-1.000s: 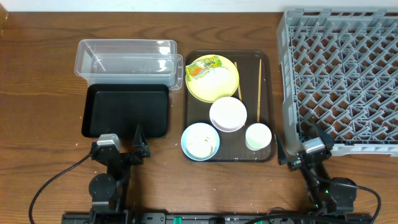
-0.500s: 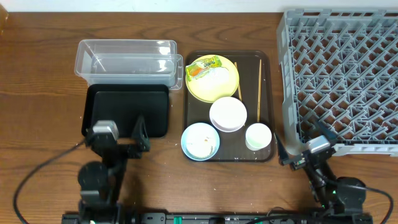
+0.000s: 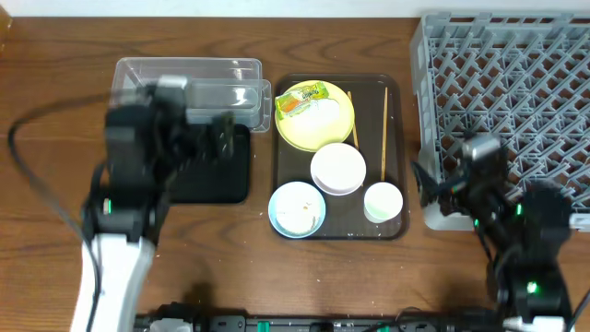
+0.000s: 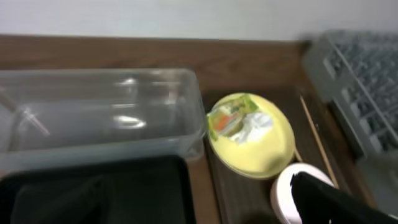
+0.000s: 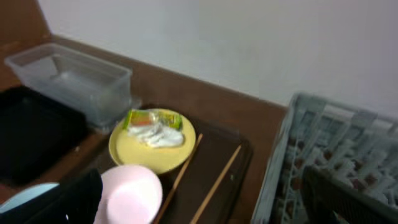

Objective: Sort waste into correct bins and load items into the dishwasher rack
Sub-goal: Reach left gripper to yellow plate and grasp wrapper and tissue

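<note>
The yellow plate [image 3: 315, 129] on the brown tray holds the green-yellow wrapper [image 3: 300, 100] and crumpled white paper [image 3: 324, 111]. The white bowl [image 3: 338, 169], light blue bowl [image 3: 297, 209] with faint whitish scraps, pale cup [image 3: 383, 202] and two chopsticks [image 3: 384, 134] lie on the same tray. My left gripper [image 3: 219, 140] is open and empty, blurred, above the black tray [image 3: 226, 184] beside the clear tub [image 3: 184, 78]. My right gripper [image 3: 433, 189] is open and empty at the front left corner of the grey rack [image 3: 516, 92]. The left wrist view shows the plate [image 4: 264, 152]; the right wrist view shows the plate [image 5: 134, 152].
The dark brown serving tray [image 3: 398, 92] lies between the bins and the rack. The rack's wall [image 5: 280, 162] stands close on the right of the right gripper [image 5: 202, 186]. Cables trail from both arms at the table's front.
Both arms have risen from the table's front edge. The left arm swung far up over the black tray. The right arm lifted toward the rack's front left corner.
</note>
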Robot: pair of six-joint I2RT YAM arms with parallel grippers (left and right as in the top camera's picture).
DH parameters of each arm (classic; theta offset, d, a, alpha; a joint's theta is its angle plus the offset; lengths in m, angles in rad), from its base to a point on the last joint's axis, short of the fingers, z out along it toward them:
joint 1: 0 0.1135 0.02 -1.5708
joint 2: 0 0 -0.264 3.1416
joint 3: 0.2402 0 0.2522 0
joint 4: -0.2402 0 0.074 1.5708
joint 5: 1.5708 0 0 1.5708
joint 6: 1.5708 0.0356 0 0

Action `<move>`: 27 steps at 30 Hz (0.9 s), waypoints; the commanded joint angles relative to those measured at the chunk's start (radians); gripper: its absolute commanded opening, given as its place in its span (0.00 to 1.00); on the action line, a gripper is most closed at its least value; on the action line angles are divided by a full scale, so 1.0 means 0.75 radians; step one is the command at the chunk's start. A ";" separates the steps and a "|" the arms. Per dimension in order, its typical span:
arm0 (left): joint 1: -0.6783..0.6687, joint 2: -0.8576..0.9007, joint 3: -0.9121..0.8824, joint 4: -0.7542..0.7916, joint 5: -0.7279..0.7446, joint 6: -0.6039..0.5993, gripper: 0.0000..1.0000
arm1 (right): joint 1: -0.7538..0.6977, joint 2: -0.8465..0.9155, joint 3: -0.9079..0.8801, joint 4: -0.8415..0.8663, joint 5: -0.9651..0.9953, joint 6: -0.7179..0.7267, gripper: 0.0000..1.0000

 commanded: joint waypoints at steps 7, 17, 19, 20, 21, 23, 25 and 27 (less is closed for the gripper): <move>-0.175 0.683 0.877 -0.573 0.020 0.273 0.93 | 0.011 0.466 0.552 -0.480 -0.035 -0.105 0.99; -0.347 1.100 1.200 -0.552 0.017 0.477 0.93 | 0.010 0.623 0.625 -0.645 -0.040 -0.073 0.99; -0.364 1.140 1.200 -0.486 0.017 0.476 0.93 | 0.010 0.633 0.625 -0.680 -0.040 -0.074 0.99; -0.369 1.161 1.200 -0.454 0.017 0.475 0.93 | 0.010 0.637 0.625 -0.691 -0.040 -0.074 0.99; -0.373 1.179 1.200 -0.430 0.017 0.475 0.93 | 0.010 0.637 0.625 -0.696 -0.040 -0.074 0.99; -0.381 1.225 1.199 -0.381 0.017 0.475 0.93 | 0.010 0.639 0.625 -0.703 -0.039 -0.074 0.99; -0.382 1.269 1.200 -0.351 0.017 0.491 0.98 | 0.010 0.639 0.625 -0.705 -0.039 -0.074 0.99; -0.381 1.315 1.200 -0.340 0.016 0.537 1.00 | 0.010 0.639 0.625 -0.705 -0.038 -0.074 0.99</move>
